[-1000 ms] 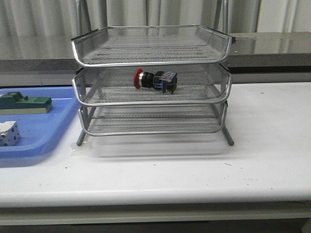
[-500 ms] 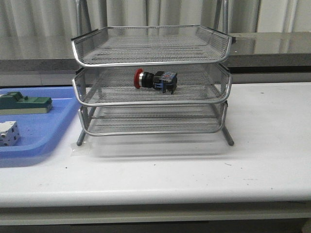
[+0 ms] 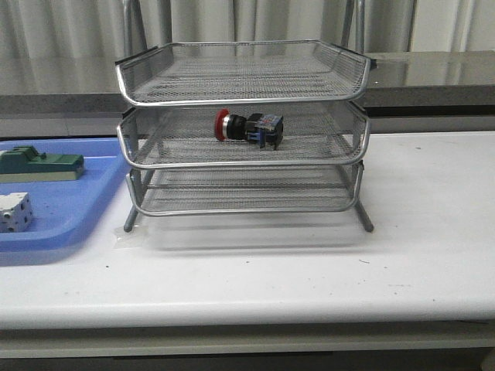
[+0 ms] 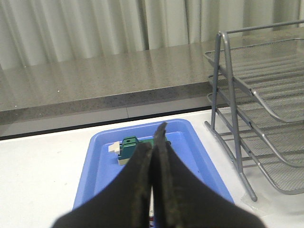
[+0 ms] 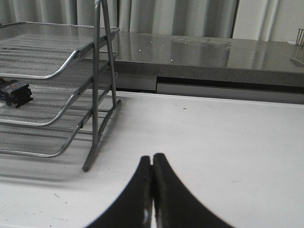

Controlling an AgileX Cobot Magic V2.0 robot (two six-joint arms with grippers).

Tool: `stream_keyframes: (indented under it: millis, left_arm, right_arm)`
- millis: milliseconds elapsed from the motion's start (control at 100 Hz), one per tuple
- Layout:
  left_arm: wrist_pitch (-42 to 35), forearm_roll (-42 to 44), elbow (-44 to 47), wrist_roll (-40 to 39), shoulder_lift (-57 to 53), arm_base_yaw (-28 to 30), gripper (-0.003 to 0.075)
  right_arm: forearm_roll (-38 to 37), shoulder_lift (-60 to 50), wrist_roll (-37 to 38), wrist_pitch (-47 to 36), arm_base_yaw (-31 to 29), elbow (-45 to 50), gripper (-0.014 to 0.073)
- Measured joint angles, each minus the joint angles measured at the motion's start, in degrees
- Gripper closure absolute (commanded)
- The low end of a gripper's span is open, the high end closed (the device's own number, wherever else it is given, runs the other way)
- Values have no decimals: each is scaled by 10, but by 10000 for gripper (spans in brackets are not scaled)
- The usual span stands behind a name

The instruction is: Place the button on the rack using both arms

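The button (image 3: 247, 127), red head pointing left with a black-and-blue body, lies on its side on the middle tier of the silver wire-mesh rack (image 3: 243, 100). Its dark body also shows in the right wrist view as the button (image 5: 15, 93) on the rack (image 5: 52, 73). My left gripper (image 4: 153, 137) is shut and empty, hovering over the blue tray, left of the rack (image 4: 256, 95). Shut with nothing held, my right gripper (image 5: 151, 159) hangs over bare table to the right of the rack. Neither arm appears in the front view.
A blue tray (image 3: 69, 209) at the left of the table holds a flat green block (image 3: 39, 164) and a white-grey cube (image 3: 14, 212). The green block (image 4: 130, 148) shows beyond my left fingers. A grey counter (image 3: 433, 77) and curtains run behind the white table (image 3: 309, 270).
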Motion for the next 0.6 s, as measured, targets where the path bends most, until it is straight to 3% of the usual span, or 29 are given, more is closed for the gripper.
stream_keyframes:
  millis: [150, 350, 600]
  left_arm:
    - [-15, 67, 16, -76, 0, 0, 741]
    - [-74, 86, 75, -86, -28, 0, 741]
    - [-92, 86, 137, -89, -127, 0, 741]
  right_arm:
    - [0, 0, 0, 0, 0, 0, 652]
    - [0, 0, 0, 0, 0, 0, 652]
    - [0, 0, 0, 0, 0, 0, 652]
